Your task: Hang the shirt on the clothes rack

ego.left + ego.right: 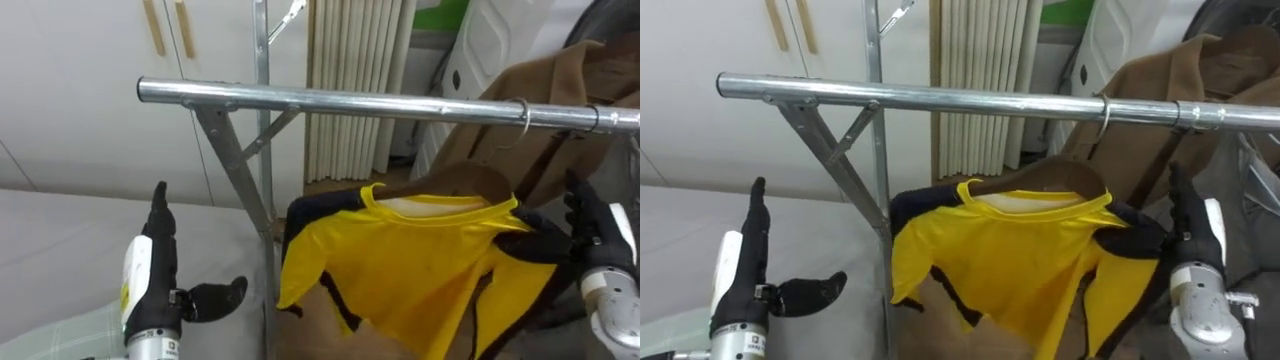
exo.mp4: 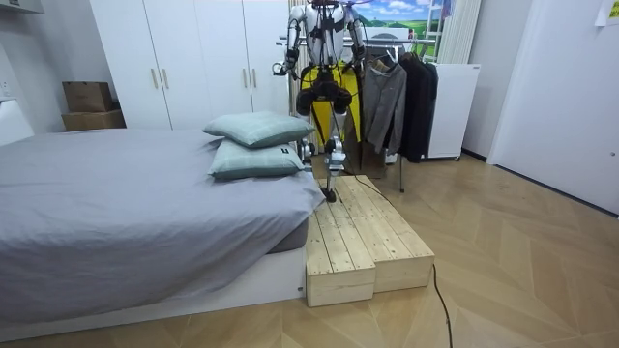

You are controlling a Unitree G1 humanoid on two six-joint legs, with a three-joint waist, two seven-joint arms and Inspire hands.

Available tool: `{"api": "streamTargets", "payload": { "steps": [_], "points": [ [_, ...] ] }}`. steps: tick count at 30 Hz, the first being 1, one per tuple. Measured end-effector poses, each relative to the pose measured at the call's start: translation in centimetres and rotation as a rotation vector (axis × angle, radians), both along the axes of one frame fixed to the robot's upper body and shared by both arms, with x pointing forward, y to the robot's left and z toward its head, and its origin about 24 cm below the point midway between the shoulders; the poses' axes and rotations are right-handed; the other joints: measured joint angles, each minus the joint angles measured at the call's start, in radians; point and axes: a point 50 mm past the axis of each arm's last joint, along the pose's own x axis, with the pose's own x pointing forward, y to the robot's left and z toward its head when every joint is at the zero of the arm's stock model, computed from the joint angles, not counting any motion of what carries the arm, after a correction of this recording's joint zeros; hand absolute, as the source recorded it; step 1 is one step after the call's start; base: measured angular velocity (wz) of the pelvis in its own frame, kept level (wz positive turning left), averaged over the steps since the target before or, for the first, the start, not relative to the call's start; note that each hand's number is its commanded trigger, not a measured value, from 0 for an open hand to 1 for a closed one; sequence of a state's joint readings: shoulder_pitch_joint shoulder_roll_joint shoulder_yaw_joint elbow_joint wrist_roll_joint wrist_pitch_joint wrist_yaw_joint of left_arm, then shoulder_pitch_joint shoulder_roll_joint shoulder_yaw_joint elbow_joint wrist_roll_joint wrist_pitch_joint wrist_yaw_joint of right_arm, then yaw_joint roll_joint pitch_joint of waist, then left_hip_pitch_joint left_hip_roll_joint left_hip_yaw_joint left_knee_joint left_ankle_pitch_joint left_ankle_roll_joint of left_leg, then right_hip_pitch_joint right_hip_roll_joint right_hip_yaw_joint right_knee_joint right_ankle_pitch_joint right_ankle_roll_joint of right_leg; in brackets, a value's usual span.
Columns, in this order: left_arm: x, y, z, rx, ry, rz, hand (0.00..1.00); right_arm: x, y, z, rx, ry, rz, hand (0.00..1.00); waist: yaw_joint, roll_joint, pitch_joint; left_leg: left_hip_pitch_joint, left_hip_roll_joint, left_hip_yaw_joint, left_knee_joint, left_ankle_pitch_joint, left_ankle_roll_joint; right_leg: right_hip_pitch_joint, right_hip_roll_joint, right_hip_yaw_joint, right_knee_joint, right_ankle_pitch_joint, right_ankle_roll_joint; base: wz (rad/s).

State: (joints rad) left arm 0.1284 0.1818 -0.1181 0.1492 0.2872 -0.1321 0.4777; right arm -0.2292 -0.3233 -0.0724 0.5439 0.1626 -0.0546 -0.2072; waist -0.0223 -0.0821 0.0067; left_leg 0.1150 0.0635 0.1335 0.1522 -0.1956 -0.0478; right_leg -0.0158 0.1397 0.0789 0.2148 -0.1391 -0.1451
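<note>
Place: bedroom in a home, pretty clearly
Bed: big bed with grey cover, two pillows stacked
Storage: white wardrobe along the wall
Clothes: metal clothes rail, jackets hanging
Floor: wood parquet

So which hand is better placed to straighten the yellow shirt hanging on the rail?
Right, probably. The right hand is up at the shoulder of the yellow shirt, below the rail; the left hand is open left of the rack's post, apart from it.
</note>
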Motion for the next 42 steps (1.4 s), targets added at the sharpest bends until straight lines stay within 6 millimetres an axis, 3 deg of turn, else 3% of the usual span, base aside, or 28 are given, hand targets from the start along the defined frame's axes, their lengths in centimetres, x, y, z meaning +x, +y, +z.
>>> {"api": "streamTargets", "payload": {
  "steps": [6,17,25,29,34,36,42],
  "points": [
    [-0.4,0.2,-1.1,0.000,0.047,0.012,0.00,-2.1,-1.4,-1.5,0.032,0.043,-0.080,0.00,0.000,0.013,-0.0066,0.020,0.000,0.002,-0.001,0.000,0.000,0.025,0.000,0.004,-0.010,0.000,0.000,-0.01],
    [-1.7,0.5,-2.2,0.013,0.099,0.021,0.00,-4.8,-2.1,-3.1,0.046,0.056,-0.123,0.00,-0.005,0.019,-0.0057,0.021,-0.001,0.001,-0.002,0.000,0.000,0.026,0.000,0.005,-0.012,0.000,0.000,0.00],
    [-4.5,1.3,-5.5,0.041,0.255,0.054,0.00,-7.2,-0.8,-5.4,0.105,0.072,-0.124,0.00,-0.011,0.022,-0.0007,0.028,-0.001,0.001,-0.002,0.000,0.000,0.035,0.000,0.008,-0.030,0.000,0.000,0.01],
    [-5.5,1.5,-6.1,0.040,0.290,0.063,0.00,-8.2,-0.1,-6.3,0.156,0.082,-0.121,0.00,-0.010,0.025,-0.0002,0.030,-0.002,0.001,-0.002,0.000,0.000,0.036,0.000,0.014,-0.032,0.000,0.000,-0.06],
    [-6.6,1.8,-7.6,0.043,0.364,0.075,0.00,-8.7,1.7,-7.6,0.231,0.106,-0.084,0.00,-0.020,0.037,-0.0055,0.038,-0.003,0.001,-0.001,0.000,0.000,0.050,0.001,0.025,-0.034,0.000,0.000,-0.06],
    [-6.9,1.8,-7.7,0.042,0.374,0.078,0.00,-8.8,2.0,-7.8,0.244,0.104,-0.072,0.00,-0.028,0.039,-0.0047,0.037,-0.003,0.000,-0.001,0.000,0.000,0.050,0.000,0.024,-0.043,0.000,0.000,0.07],
    [-7.9,2.1,-8.9,0.047,0.433,0.091,0.00,-9.5,2.3,-8.5,0.265,0.119,-0.047,0.00,-0.029,0.045,-0.0143,0.039,-0.004,-0.001,0.001,0.000,0.000,0.053,0.001,0.027,-0.046,0.000,-0.001,0.00]
  ]
}}
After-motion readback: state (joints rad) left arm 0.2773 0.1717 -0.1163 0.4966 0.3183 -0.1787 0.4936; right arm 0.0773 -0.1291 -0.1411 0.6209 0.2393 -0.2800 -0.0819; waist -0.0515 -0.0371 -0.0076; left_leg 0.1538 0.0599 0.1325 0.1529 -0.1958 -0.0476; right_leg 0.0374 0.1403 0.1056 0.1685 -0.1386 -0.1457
